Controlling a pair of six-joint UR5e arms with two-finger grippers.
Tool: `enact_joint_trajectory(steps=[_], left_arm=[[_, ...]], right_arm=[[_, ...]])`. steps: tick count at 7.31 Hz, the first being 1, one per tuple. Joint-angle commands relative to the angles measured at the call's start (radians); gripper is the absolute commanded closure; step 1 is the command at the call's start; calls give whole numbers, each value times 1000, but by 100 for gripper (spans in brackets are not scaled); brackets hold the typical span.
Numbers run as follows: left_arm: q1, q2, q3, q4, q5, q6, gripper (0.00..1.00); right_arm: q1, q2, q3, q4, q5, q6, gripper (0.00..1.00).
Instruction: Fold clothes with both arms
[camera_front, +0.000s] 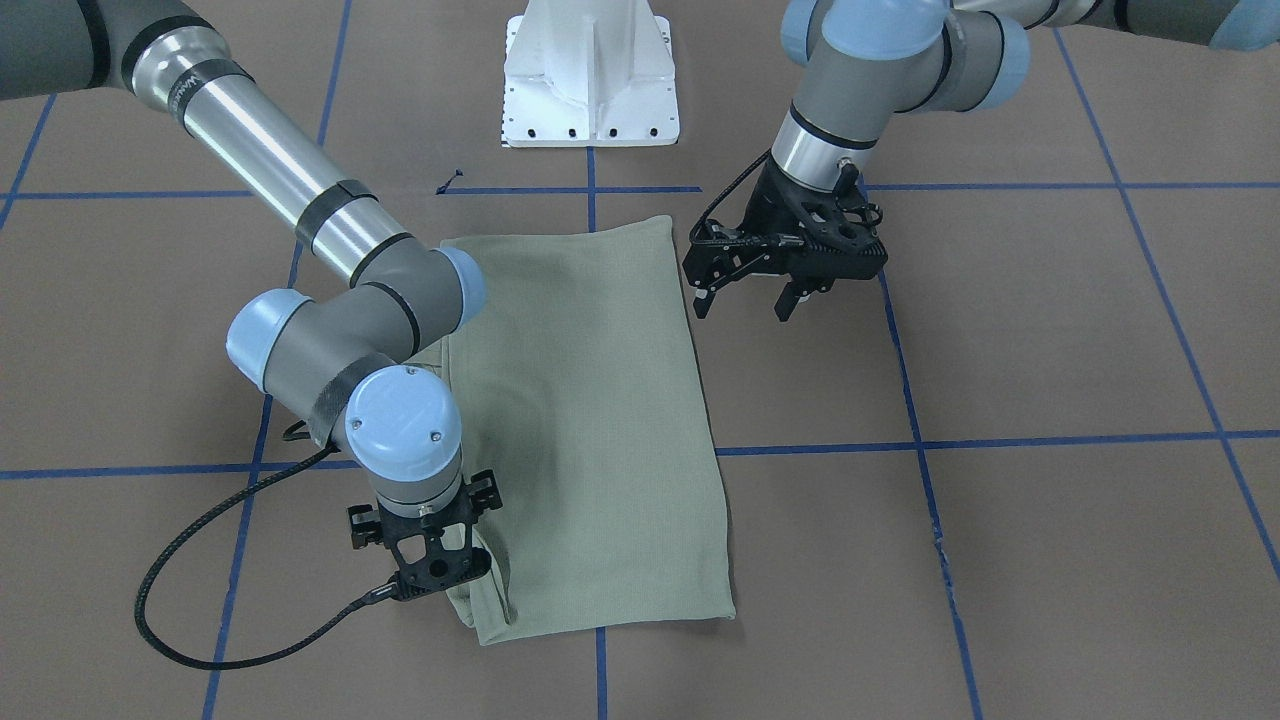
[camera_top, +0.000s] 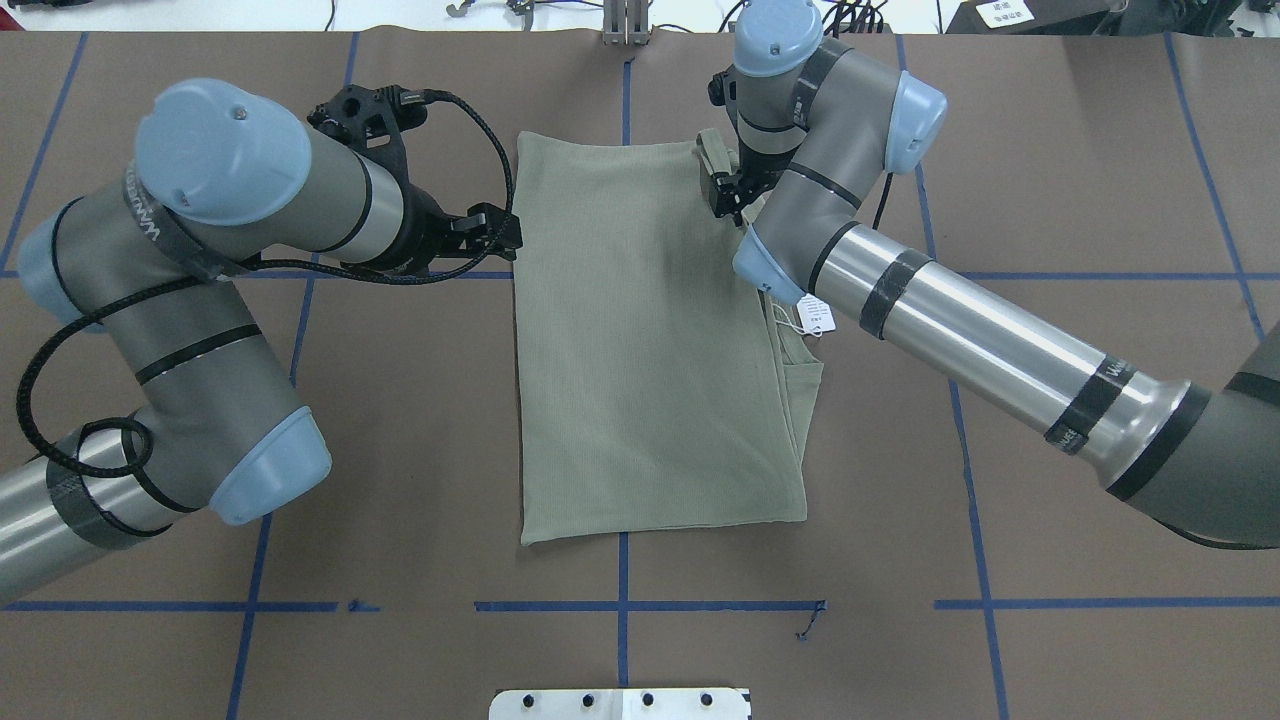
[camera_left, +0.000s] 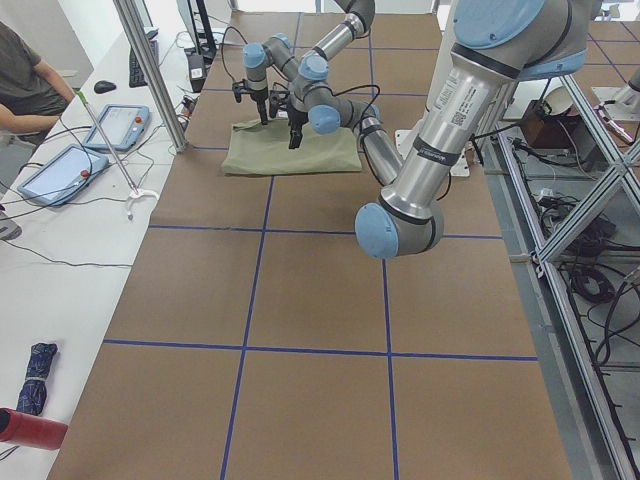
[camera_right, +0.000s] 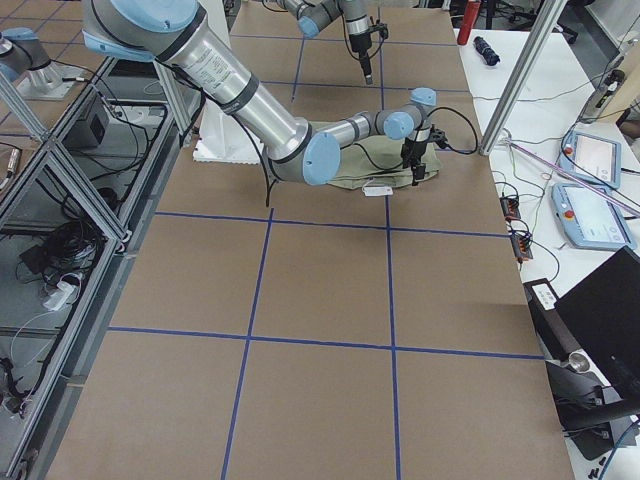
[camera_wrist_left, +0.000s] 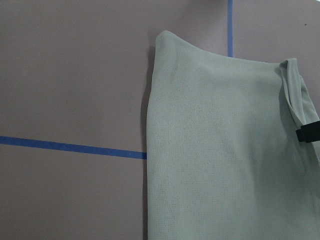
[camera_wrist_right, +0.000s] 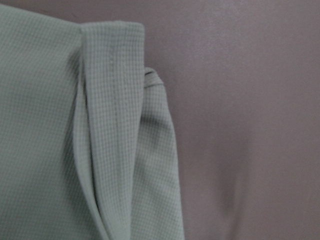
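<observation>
The pale green shirt lies flat on the brown table, folded into a long rectangle. Its white hang tag pokes out from under my right arm. My left gripper hovers just off the shirt's long edge, open and holding nothing. My right gripper points straight down at the opposite far corner, where a folded sleeve edge bunches up. Its fingertips are hidden, so I cannot tell whether it is open or shut. The left wrist view shows the shirt from above.
The white bolted pedestal stands at the robot side of the table. Blue tape lines grid the brown surface. A side bench with tablets, cables and a seated person runs beyond the far edge, behind a metal post.
</observation>
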Motion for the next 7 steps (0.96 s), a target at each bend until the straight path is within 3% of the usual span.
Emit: enact_joint_trajectory(steps=[1, 3, 5, 7], left_arm=[[1, -4, 0, 0, 0, 0, 0], [0, -2, 0, -2, 0, 3, 0], [0, -7, -2, -2, -3, -2, 0], [0, 4, 0, -2, -5, 3, 0]], right_arm=[[28, -35, -3, 14, 1, -49, 0], [43, -20, 3, 15, 20, -46, 0], [71, -3, 57, 10, 92, -30, 0], [51, 33, 58, 15, 83, 16, 0]])
